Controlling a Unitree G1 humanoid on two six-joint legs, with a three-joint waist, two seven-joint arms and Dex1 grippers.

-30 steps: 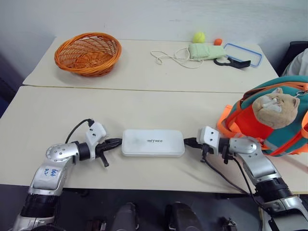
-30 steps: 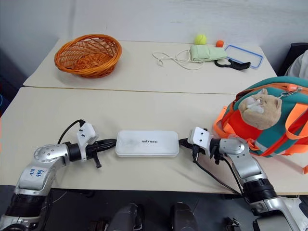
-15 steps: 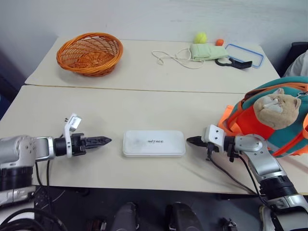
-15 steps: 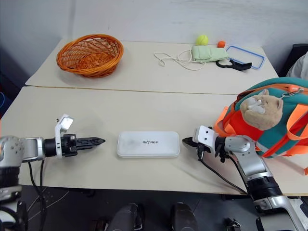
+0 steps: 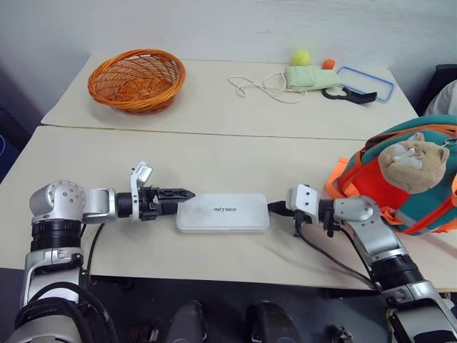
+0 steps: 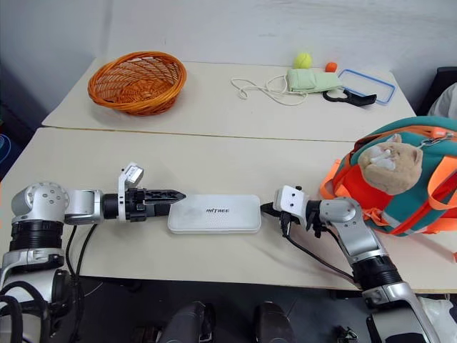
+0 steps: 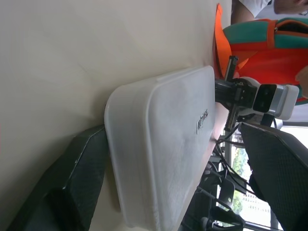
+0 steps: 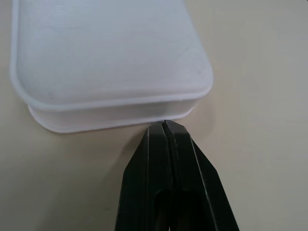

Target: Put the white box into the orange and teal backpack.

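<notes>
While the white box (image 5: 223,212) lay flat on the near table (image 5: 214,161), lid up with its dark lettering showing, both grippers sat at its short ends. Left gripper (image 5: 183,194) pointed along the table at the box's left end, its two fingers (image 7: 72,187) spread wide, one on each side of that end; contact with the box could not be confirmed. Right gripper (image 5: 275,209) was closed, fingers (image 8: 168,159) pressed together with nothing between them, tips just beside the box's right end, seemingly at its lower rim. Orange and teal backpack (image 5: 400,179) stood upright at the table's right edge, near the right arm, tan plush cat charm (image 5: 415,158) on its front. On the far table: orange wicker basket (image 5: 137,77) at left; white cord (image 5: 257,87), pale green pouch (image 5: 308,76), yellow-green ball (image 5: 300,56) and blue-rimmed clear lid (image 5: 365,81) at right.
</notes>
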